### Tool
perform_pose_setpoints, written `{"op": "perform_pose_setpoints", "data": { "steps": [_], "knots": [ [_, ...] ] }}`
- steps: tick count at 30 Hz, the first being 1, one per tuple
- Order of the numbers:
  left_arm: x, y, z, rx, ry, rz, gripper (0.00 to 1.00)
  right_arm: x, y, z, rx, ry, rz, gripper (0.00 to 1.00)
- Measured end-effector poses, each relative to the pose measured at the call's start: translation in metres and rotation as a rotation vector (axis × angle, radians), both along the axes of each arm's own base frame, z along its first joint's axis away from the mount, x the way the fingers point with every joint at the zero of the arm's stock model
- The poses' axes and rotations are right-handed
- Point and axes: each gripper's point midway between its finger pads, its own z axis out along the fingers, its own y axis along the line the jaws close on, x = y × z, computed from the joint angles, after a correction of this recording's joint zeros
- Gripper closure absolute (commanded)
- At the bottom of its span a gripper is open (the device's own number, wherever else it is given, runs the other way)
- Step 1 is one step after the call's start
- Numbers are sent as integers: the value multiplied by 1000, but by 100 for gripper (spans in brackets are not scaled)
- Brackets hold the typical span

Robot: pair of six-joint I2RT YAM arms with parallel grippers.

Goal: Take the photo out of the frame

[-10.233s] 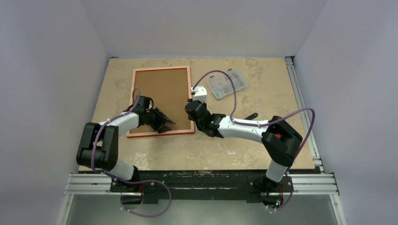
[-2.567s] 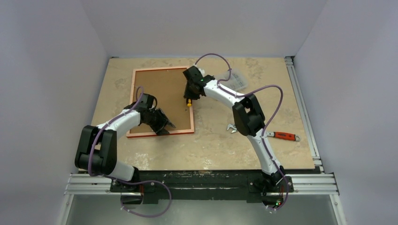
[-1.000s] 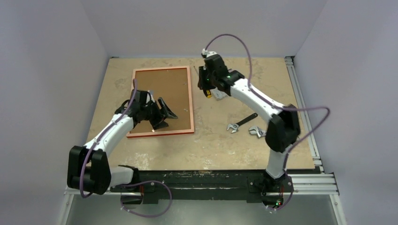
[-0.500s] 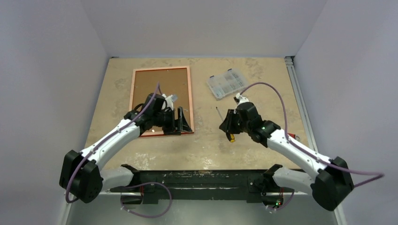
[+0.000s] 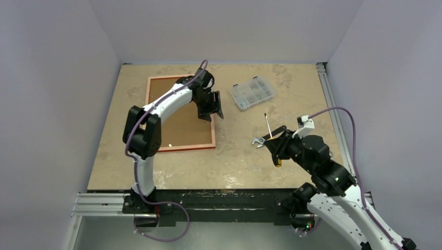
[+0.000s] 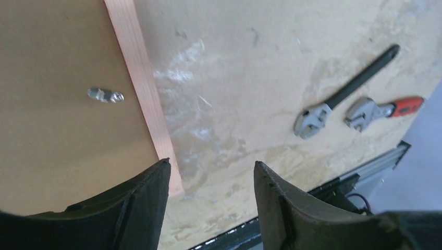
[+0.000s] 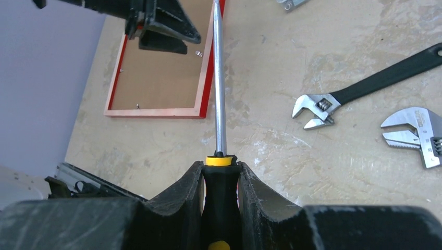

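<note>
The frame (image 5: 182, 148) lies face down on the table's left half, with a pale orange-red rim. The photo's brown board back (image 5: 177, 125) fills it; the print side is hidden. My left gripper (image 5: 212, 112) is open and empty, hovering over the frame's right rim (image 6: 140, 88) about halfway along. In the left wrist view its fingers straddle the rim's end and bare table (image 6: 211, 164), and a small metal tab (image 6: 105, 95) sits on the board. My right gripper (image 5: 273, 147) is shut on a black-and-yellow screwdriver (image 7: 219, 78), right of the frame, shaft pointing away.
A clear parts box (image 5: 253, 94) stands at the back, right of the frame. A black-handled wrench (image 7: 365, 86) and a second wrench (image 7: 417, 133) lie near my right gripper; the left wrist view shows a red handle on one (image 6: 383, 108).
My left gripper has moved from the frame's near right corner to about the middle of its right rim. My right gripper has carried the screwdriver right and nearer. The frame has not moved.
</note>
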Motion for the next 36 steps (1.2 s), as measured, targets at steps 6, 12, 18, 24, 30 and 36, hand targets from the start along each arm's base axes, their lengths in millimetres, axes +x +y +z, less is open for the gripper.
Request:
{"op": "perform_pose_setpoints", "data": {
  "steps": [6, 12, 18, 24, 30, 36],
  "knots": [
    [36, 16, -28, 186, -26, -3, 34, -19, -17, 0, 14, -4, -23, 100],
    [63, 25, -37, 295, -93, -61, 38, -25, -24, -10, -18, 29, -37, 100],
    [61, 32, -62, 353, -70, -105, 54, -23, -25, -17, -50, 52, -40, 100],
    [58, 30, -77, 395, -71, -151, 59, -20, -24, -22, -65, 66, -46, 100],
    [58, 16, -78, 425, -100, -187, 64, -19, -24, -28, -73, 76, -47, 100],
    [60, 20, -80, 503, -102, -231, 83, -18, -24, -30, -74, 75, -48, 100]
  ]
}}
